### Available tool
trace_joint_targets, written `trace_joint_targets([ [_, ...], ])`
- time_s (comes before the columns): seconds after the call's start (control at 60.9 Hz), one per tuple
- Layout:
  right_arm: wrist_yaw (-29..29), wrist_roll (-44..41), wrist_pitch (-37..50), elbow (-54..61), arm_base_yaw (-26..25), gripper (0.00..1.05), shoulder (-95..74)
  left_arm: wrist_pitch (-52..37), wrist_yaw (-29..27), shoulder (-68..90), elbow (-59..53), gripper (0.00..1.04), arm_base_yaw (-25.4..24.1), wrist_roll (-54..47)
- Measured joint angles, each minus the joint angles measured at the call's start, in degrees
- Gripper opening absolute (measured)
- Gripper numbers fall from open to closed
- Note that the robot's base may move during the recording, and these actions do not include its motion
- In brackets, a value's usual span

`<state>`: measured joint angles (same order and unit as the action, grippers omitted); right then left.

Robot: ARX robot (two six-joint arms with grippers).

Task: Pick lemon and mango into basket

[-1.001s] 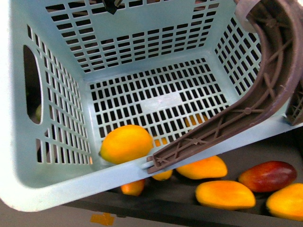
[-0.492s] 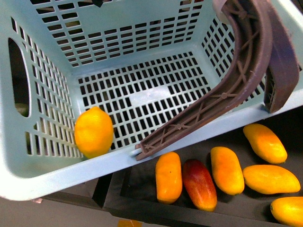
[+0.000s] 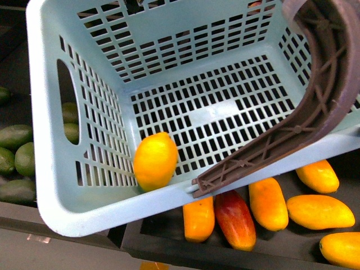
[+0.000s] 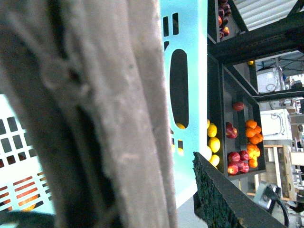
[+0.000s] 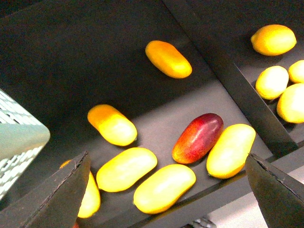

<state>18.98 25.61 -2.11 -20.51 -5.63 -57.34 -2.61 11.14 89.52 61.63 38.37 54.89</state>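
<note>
**A:** where's the fruit at?

**B:** lemon (image 3: pixel 154 160) is in the basket (image 3: pixel 84 214), near corner. red mango (image 3: pixel 234 218) is outside it, squeezed between orange mangoes (image 3: pixel 268 203). right pincer (image 5: pixel 166 156) is released and empty. left pincer (image 4: pixel 205 172), can't tell, the handle (image 4: pixel 95 118) blocks the view.

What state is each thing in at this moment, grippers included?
Lemon, in the basket, lying against the near wall.
Mango, on the dark tray outside the basket, not gripped.
Basket, holds only the lemon.
Handle, lying across the basket's near rim.
Orange mangoes, loose on the tray.
Right gripper, open, empty, above the mango.
Left gripper, by the handle; open or shut unclear.
</note>
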Motion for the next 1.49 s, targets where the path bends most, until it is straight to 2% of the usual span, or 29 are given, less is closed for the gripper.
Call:
trace_joint_targets([
  [0.197, -0.63, 3.37, 8.04, -8.24, -7.28, 0.96, -22.97, 0.00, -0.92, 0.00, 0.00, 0.28, -0.11, -0.13],
  [0.345, -3.26, 6.86, 9.75, -16.68, -9.16, 0.96, -40.33, 0.00, -1.07, 0.00, 0.02, 0.28, -0.11, -0.20],
  [0.492, -4.17, 12.52, 9.88, -22.16, -9.55, 0.96, -50.80, 0.00, -1.03, 0.00, 0.02, 0.28, -0.11, -0.20],
  [0.722, -5.14, 16.90, 10.86, -25.51, -9.92, 0.96, -58.88, 0.00, -0.42, 0.00, 0.00, 0.28, -0.11, -0.17],
  [1.297, -4.17, 18.62, 12.15, -32.06, -12.94, 0.96, -72.41, 0.00, -0.66, 0.00, 0.00, 0.28, -0.11, -0.22],
  [1.494, -2.23, 18.86, 11.50, -34.03, -13.55, 0.96, -74.64, 0.00, -0.76, 0.00, 0.02, 0.28, -0.11, -0.22],
])
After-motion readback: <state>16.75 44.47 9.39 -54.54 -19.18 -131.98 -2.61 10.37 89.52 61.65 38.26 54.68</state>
